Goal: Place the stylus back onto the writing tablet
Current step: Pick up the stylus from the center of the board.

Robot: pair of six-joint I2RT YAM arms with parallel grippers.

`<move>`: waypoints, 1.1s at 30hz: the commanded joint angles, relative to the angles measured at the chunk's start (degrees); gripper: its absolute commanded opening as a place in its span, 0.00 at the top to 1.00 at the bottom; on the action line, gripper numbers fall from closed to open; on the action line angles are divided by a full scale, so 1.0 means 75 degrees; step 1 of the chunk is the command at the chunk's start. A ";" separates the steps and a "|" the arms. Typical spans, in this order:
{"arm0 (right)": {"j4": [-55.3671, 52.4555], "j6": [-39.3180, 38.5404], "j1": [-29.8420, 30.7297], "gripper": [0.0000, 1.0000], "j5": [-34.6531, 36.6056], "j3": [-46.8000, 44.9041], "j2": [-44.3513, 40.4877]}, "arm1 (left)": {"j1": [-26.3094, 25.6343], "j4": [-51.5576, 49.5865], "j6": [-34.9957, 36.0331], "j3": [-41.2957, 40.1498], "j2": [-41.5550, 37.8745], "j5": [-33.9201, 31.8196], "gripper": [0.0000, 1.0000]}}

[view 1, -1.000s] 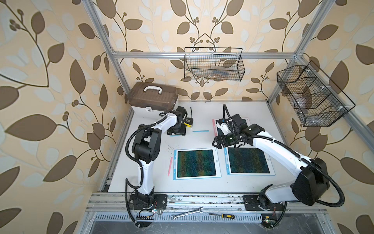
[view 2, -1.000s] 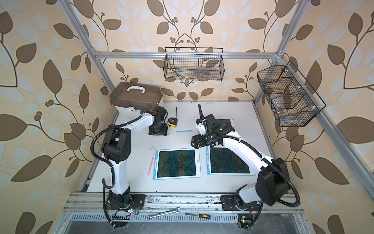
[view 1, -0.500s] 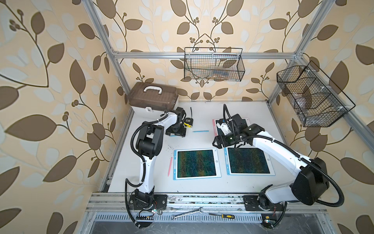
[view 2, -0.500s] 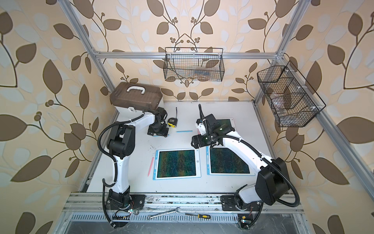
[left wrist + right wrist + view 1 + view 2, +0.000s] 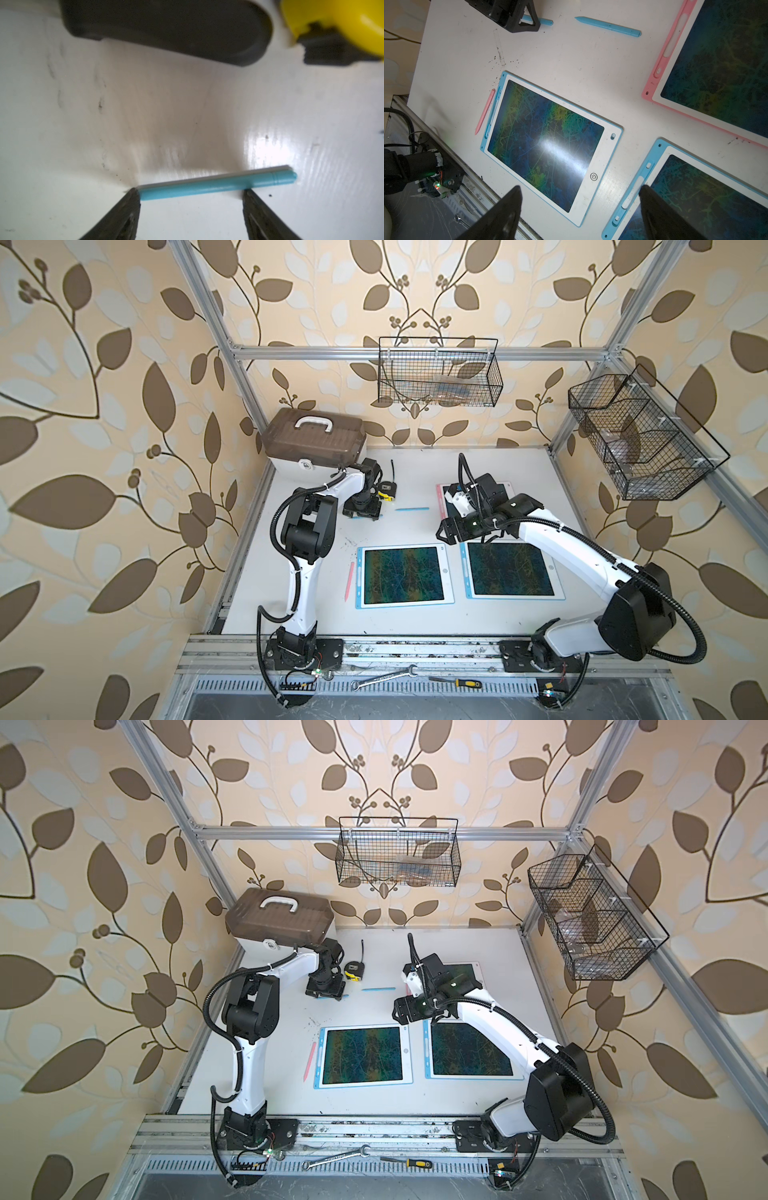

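A blue stylus (image 5: 207, 188) lies flat on the white table, close to the yellow tape measure (image 5: 342, 27). My left gripper (image 5: 190, 192) is down over it and open. The stylus runs along the line between the two fingertips, and one end sticks out past a fingertip. In both top views this gripper (image 5: 362, 512) hides most of that stylus. A second blue stylus (image 5: 411, 509) lies free just to its right. Two blue-framed writing tablets (image 5: 403, 576) (image 5: 511, 568) lie side by side near the front. My right gripper (image 5: 580, 187) hovers open and empty above the gap between them.
A pink stylus (image 5: 349, 580) lies along the left tablet's left edge. A pink-framed tablet (image 5: 660, 68) sits at the back, partly under my right arm. A brown toolbox (image 5: 313, 441) fills the back left corner. Wire baskets (image 5: 438, 373) (image 5: 640, 439) hang on the walls.
My left arm's elbow has shifted slightly while its gripper stayed over the blue stylus. The right arm has not moved.
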 commanded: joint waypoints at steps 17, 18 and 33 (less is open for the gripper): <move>0.0027 -0.0072 -0.0131 0.12 0.0024 0.0049 -0.0014 | -0.0005 -0.0556 0.0539 0.0713 0.0587 0.0070 0.27; 0.0028 -0.0072 -0.0132 0.11 0.0025 0.0049 -0.0020 | -0.0005 -0.0518 0.0527 0.0649 0.0568 0.0133 0.28; 0.0042 -0.0084 -0.0170 0.12 -0.0034 0.0109 0.0061 | -0.0005 -0.0568 0.0537 0.0307 0.0300 0.0744 0.21</move>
